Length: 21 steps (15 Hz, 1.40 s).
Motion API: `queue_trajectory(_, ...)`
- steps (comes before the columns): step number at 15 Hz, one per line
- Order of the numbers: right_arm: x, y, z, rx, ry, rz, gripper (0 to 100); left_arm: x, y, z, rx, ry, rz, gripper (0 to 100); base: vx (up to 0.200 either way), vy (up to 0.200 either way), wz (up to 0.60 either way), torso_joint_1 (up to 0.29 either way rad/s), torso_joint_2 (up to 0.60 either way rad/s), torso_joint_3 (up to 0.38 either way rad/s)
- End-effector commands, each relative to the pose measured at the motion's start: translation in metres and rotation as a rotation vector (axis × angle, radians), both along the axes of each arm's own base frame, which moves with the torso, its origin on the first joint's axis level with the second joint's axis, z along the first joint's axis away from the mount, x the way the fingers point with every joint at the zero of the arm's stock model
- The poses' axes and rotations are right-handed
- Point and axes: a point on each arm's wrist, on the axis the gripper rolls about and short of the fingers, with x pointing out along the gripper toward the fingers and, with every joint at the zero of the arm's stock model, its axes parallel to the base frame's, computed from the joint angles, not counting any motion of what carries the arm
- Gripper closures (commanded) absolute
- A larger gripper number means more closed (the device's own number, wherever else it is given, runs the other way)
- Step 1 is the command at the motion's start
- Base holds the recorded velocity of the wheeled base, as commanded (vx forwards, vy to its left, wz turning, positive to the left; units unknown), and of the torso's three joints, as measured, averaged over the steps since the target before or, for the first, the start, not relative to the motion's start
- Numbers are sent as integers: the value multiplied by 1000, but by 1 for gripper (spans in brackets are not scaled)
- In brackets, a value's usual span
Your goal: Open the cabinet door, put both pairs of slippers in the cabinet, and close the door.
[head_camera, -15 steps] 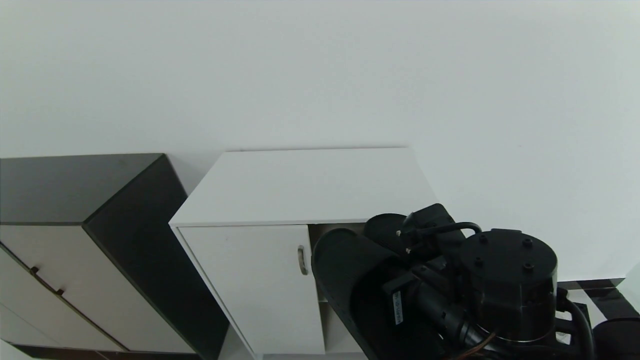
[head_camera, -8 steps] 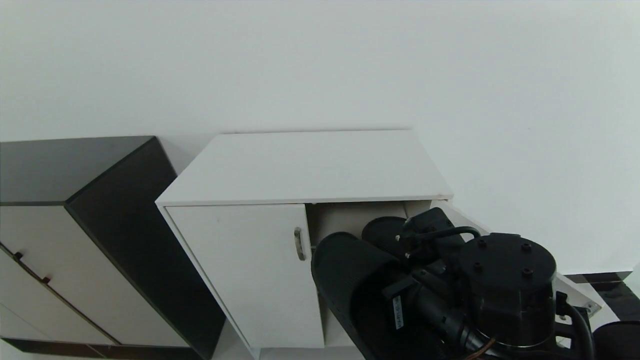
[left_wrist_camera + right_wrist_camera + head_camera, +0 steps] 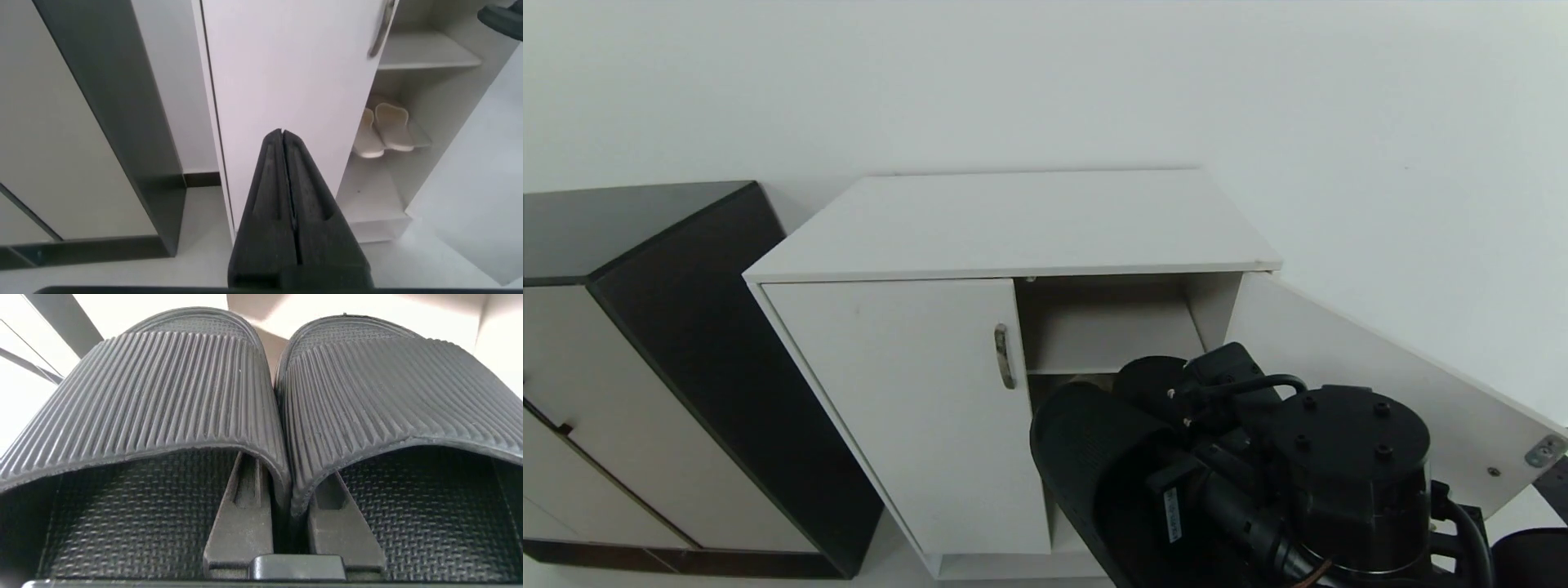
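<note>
A white cabinet (image 3: 1013, 220) stands with its left door (image 3: 907, 408) closed and its right door (image 3: 1372, 384) swung wide open. In front of the open side, my right arm holds a pair of black ribbed slippers (image 3: 1086, 441), seen close up as black slippers (image 3: 196, 400). My right gripper (image 3: 282, 498) is shut on their two adjoining inner walls, one finger inside each slipper. A pair of pale slippers (image 3: 384, 131) lies on a lower shelf inside the cabinet. My left gripper (image 3: 283, 139) is shut and empty, low before the closed door.
A dark cabinet with pale drawer fronts (image 3: 686, 343) stands close to the left of the white one. The upper shelf (image 3: 1111, 335) behind the open door is bare. A metal handle (image 3: 1003, 356) sits on the closed door's edge.
The whole head picture has shifted, so the camera has moved; more of the open compartment and the right door shows now. The right arm with the black slippers keeps its place in the picture.
</note>
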Motion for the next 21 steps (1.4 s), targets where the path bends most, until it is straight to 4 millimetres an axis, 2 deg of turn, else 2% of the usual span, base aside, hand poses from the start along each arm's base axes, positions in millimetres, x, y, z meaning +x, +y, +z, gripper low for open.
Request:
queue_trajectory(1, 0, 1, -2, -7, 4, 0, 100, 0, 0, 0, 0, 1, 0, 100, 0, 0, 0, -183, 505, 320)
queue_trajectory(10, 1, 1, -4, -13, 8, -1, 100, 0, 0, 0, -2, 1, 0, 100, 0, 0, 0, -148, 474, 326)
queue_trajectory(17, 1, 1, -5, -15, 8, -1, 100, 0, 0, 0, -2, 1, 0, 100, 0, 0, 0, -60, 437, 373)
queue_trajectory(21, 2, 1, -5, -16, 9, -5, 100, 0, 0, 0, -2, 1, 0, 100, 0, 0, 0, 1, 107, 103)
